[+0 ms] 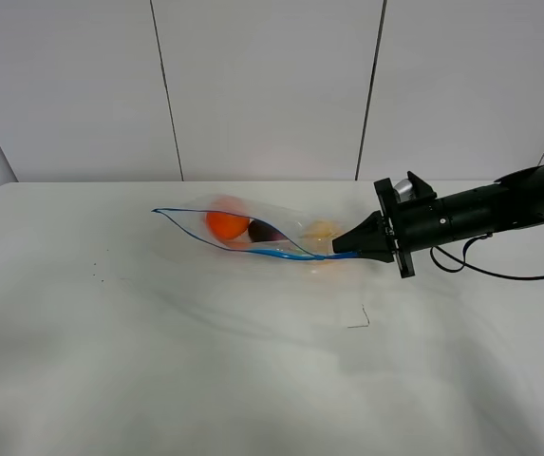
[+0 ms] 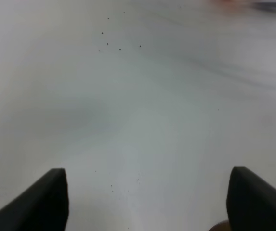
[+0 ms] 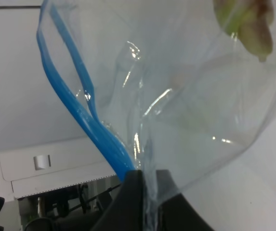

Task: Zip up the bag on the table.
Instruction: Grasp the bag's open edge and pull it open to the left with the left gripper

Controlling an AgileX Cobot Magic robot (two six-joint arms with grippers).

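The clear bag [image 1: 253, 231] lies on the white table [image 1: 158, 332] at the middle back, its mouth gaping open toward the left. An orange [image 1: 224, 224], a dark eggplant [image 1: 265, 231] and a yellow pear [image 1: 321, 230] show through it. The blue zipper strip [image 1: 281, 253] runs along its near edge. My right gripper [image 1: 340, 249] is shut on the bag's right end at the zipper strip; the right wrist view shows the blue strip [image 3: 87, 122] and crinkled plastic [image 3: 186, 120] pinched between the fingers [image 3: 133, 192]. My left gripper [image 2: 147, 197] is open over bare table, out of the high view.
A small dark thread-like scrap [image 1: 360, 321] lies on the table in front of the bag. A few tiny dark specks [image 1: 96, 275] dot the left side. A grey panelled wall stands behind the table.
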